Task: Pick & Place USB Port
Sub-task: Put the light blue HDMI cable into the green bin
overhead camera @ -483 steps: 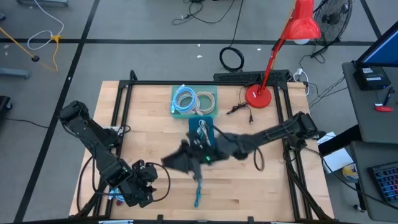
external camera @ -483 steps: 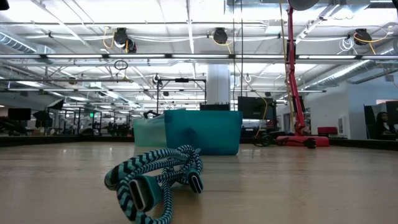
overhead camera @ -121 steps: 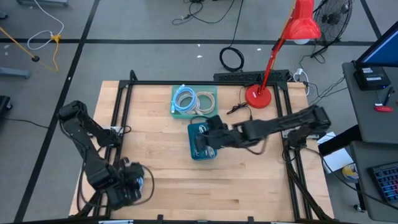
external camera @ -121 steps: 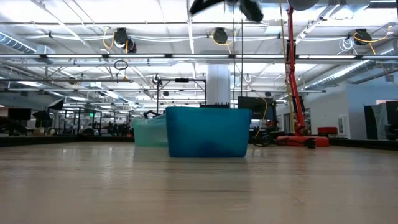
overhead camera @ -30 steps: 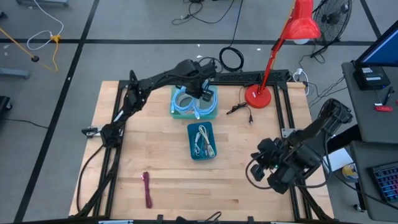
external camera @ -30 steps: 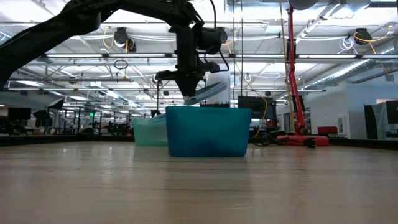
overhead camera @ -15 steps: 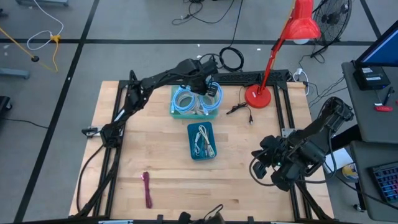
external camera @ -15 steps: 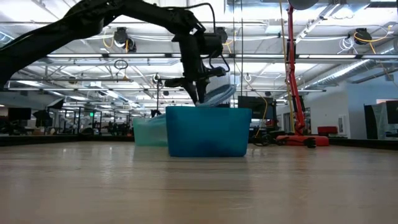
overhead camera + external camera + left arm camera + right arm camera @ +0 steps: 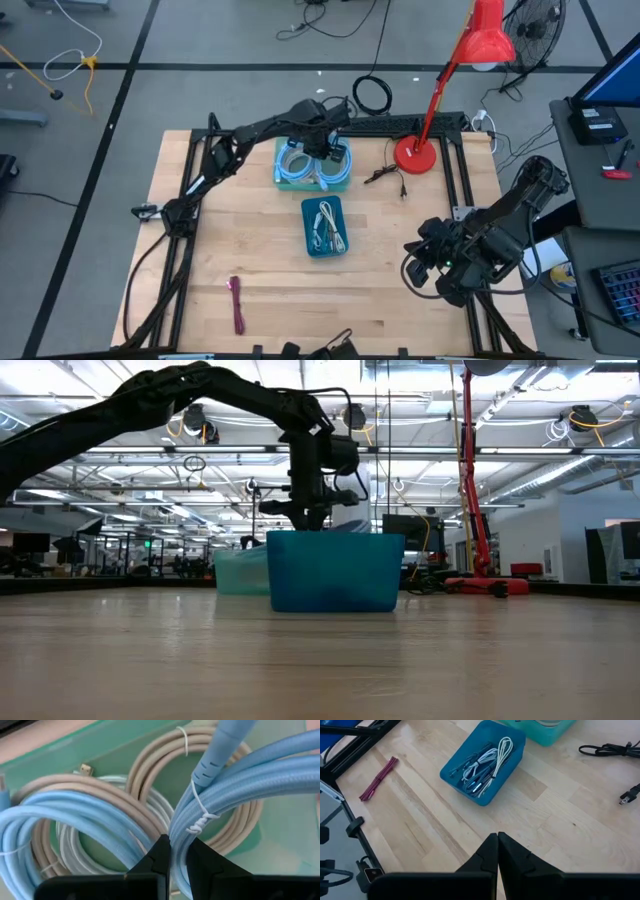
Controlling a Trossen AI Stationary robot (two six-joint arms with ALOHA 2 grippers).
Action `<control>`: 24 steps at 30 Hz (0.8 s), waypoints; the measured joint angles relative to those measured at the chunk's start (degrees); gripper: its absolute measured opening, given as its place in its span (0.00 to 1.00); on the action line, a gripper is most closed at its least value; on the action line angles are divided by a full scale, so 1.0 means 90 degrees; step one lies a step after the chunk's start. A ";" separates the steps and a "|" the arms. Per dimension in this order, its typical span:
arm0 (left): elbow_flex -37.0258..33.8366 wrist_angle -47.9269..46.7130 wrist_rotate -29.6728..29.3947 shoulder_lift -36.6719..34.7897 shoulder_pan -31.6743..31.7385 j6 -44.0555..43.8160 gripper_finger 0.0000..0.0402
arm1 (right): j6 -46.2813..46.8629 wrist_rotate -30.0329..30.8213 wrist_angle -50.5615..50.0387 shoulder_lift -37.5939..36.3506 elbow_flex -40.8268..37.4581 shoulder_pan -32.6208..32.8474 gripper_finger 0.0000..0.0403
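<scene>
- Nearest the table's front edge there's a red cable lying loose on the wood, long axis running roughly front to back — neither arm is anywhere close to it.
- The right gripper waits over the right side of the table with its fingers pressed together, nothing in them.
- Mid-table sits the blue bin, already holding a tangle of short cables.
- Farthest back is the pale green bin with the coiled cables, and that's where the action is. The left gripper is right down in it, fingers pinched narrow on a light blue cable coil, which the wrist view shows best.
- So the key relation: the coil is right at the left fingertips, its loops fanning away from them. The left arm is obviously the one to use — the blue bin lies just in front of it, but I'd guess open and leave the coil in the pale green bin.
</scene>
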 joint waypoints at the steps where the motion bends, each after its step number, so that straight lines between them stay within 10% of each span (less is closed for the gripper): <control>1: 0.0000 -0.0005 -0.0005 0.0028 0.0000 -0.0010 0.08 | 0.0001 0.0001 0.0004 -0.0003 0.0001 0.0000 0.00; 15: 0.0000 -0.0180 -0.0374 0.0041 -0.0001 -0.0003 0.37 | 0.0051 0.0000 0.0114 -0.0005 0.0001 0.0000 0.00; 24: 0.0000 -0.0190 -0.0463 -0.0023 -0.0050 0.0122 0.30 | 0.0050 0.0010 0.0145 -0.0005 0.0001 0.0000 0.00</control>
